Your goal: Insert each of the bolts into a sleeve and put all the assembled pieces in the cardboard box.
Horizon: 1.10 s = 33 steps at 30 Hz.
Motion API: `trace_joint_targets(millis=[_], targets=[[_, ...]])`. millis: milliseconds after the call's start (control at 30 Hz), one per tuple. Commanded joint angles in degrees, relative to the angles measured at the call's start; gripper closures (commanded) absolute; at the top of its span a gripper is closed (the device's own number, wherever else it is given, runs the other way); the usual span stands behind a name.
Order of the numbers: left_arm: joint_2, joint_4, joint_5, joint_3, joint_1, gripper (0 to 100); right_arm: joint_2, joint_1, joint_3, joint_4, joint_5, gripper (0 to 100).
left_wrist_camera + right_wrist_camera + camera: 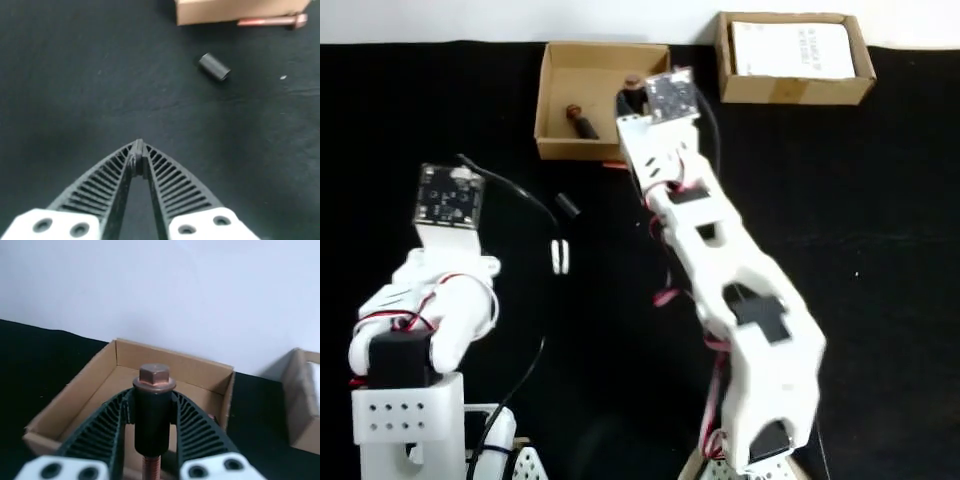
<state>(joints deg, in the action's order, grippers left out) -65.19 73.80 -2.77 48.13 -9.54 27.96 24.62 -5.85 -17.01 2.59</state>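
Note:
My right gripper [152,397] is shut on a black sleeve [151,420] with a copper bolt [154,376] through it, head up. It hangs over the open cardboard box [90,390]. From above, that gripper [632,90] is at the box's [552,100] right wall, and one assembled piece [582,122] lies inside. My left gripper [138,149] is shut with nothing in it, over the black cloth. Ahead of it lie a loose black sleeve [215,68] and a copper bolt [272,21] against the box front. The high view shows that sleeve [567,205] and bolt [615,165].
A second cardboard box [795,85] holding white paper stands at the back right. A small white part [558,255] sits on the left arm's cable between the arms. The right arm [740,300] stretches diagonally across the middle of the table.

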Motion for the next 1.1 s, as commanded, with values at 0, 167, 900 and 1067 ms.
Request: trace_joint_targets(millis=[0,167,900,1067], targets=[[1.0,-0.6,-0.2,-0.1,-2.2,99,9.5,-0.7,16.7,-1.2,0.4,99.0],[1.5,0.2,-0.2,-2.6,-2.3,99,22.0,-1.5,29.9,-1.1,1.5,96.6],[38.0,-2.3,6.6,-16.2,-20.4,86,5.9,4.1,37.6,43.1,-2.5,78.9],[55.9,-5.0,6.8,-21.9,-18.9,86,1.6,8.7,38.1,58.3,-6.9,78.9]])
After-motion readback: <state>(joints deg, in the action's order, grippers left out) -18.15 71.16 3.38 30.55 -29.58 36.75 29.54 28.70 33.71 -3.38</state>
